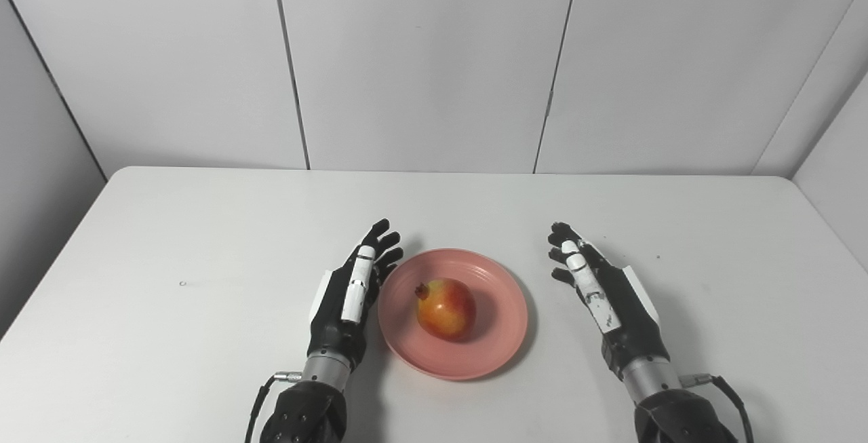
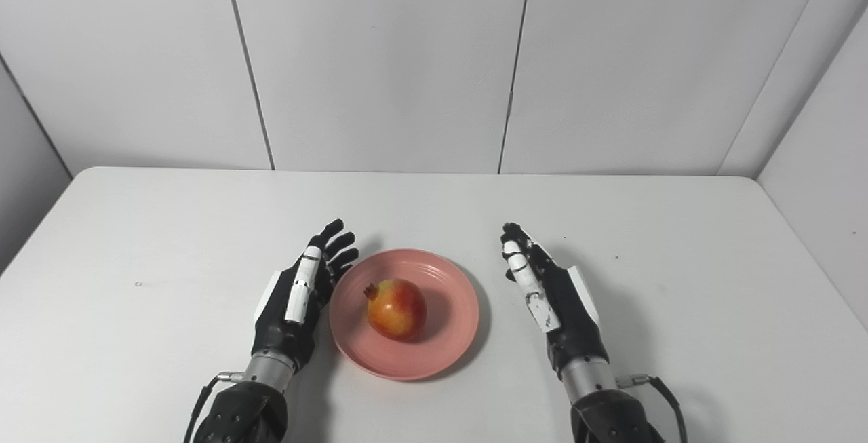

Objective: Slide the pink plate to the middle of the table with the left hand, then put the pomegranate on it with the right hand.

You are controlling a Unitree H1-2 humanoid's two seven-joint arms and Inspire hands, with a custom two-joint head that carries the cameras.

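Observation:
The pink plate (image 1: 495, 300) lies near the middle of the white table (image 1: 203, 239), toward its front. A red and yellow pomegranate (image 1: 445, 309) rests on the plate, its crown pointing left. My left hand (image 1: 352, 290) stands open just left of the plate, its fingers close to the rim and holding nothing. To the right of the plate, my right hand (image 1: 600, 294) is open too, a short gap away from the rim. In the right eye view the pomegranate (image 2: 397, 309) sits on the plate (image 2: 454, 307) between the left hand (image 2: 298, 294) and the right hand (image 2: 549, 297).
Grey wall panels (image 1: 420, 56) rise behind the table's far edge. A tiny dark speck (image 1: 182, 283) marks the table at the left. Cables run from both wrists at the bottom edge.

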